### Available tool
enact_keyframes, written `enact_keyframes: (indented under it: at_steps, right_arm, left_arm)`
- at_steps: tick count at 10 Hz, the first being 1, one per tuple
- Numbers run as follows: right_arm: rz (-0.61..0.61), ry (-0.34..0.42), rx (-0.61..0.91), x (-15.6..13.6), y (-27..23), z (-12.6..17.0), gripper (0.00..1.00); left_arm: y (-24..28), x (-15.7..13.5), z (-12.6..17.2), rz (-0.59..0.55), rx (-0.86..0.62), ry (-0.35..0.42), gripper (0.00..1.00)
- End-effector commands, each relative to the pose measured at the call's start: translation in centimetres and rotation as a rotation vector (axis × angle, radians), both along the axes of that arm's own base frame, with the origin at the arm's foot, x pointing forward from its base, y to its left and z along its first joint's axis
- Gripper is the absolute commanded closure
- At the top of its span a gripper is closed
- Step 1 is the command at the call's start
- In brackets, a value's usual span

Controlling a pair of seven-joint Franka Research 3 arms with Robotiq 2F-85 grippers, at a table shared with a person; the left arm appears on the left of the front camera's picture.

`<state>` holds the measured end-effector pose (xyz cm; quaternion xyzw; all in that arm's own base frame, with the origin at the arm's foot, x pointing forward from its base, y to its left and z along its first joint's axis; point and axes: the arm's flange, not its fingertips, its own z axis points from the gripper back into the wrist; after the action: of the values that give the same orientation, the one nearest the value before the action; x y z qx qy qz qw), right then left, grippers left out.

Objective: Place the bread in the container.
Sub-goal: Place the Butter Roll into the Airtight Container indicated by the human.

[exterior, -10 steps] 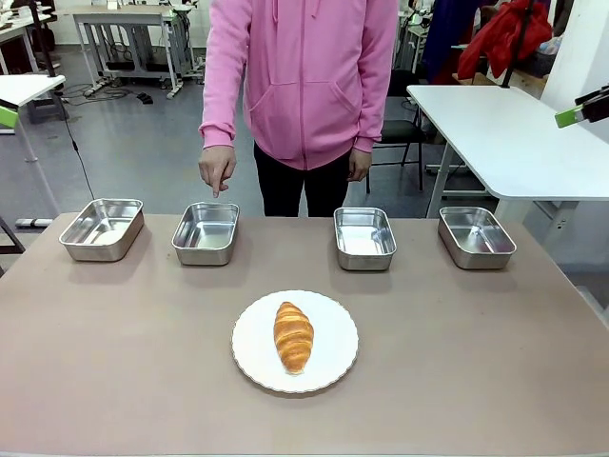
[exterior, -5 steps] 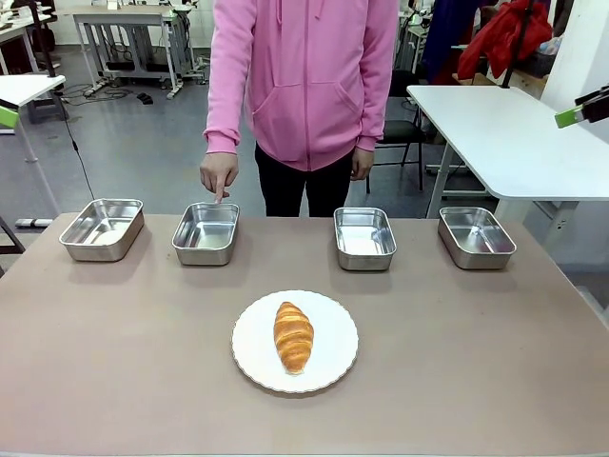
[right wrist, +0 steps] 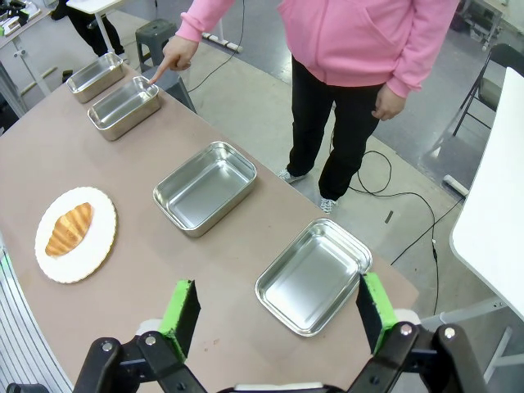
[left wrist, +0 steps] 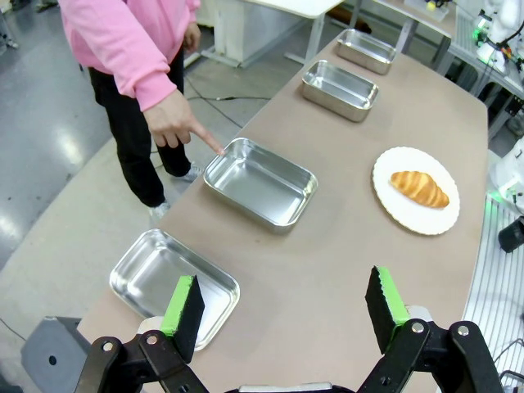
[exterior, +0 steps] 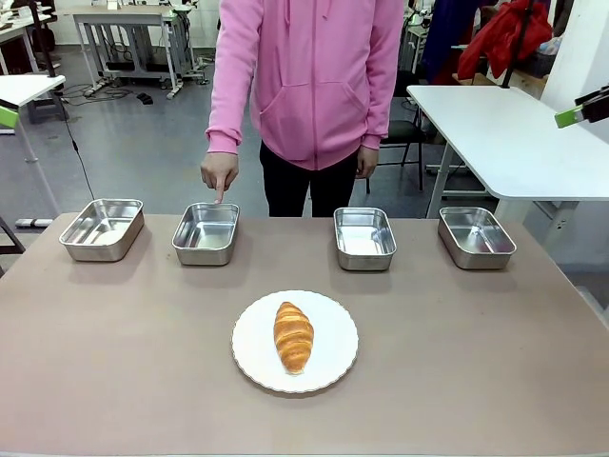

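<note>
Hand point(exterior: 219, 174) points index finger down at container point(exterior: 203, 255); bread point(exterior: 293, 336) lies on plate point(exterior: 335, 360).

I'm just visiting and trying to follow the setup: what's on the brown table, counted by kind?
Trays: 4
Plate: 1
Croissant: 1
Total: 6
</note>
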<state>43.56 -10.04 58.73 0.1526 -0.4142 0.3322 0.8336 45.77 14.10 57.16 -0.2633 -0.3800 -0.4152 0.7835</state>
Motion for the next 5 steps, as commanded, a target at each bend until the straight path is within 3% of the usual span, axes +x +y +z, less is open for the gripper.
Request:
enact_keyframes:
  at_steps: [1, 5]
  right_arm:
    - [0.002, -0.009, 0.010, 0.04, 0.10, -0.04, 0.00]
    - [0.002, -0.009, 0.010, 0.04, 0.10, -0.04, 0.00]
  left_arm:
    - [-0.08, -0.13, 0.16, -0.008, -0.007, -0.003, 0.00]
    - [-0.08, -0.13, 0.16, -0.008, -0.007, -0.003, 0.00]
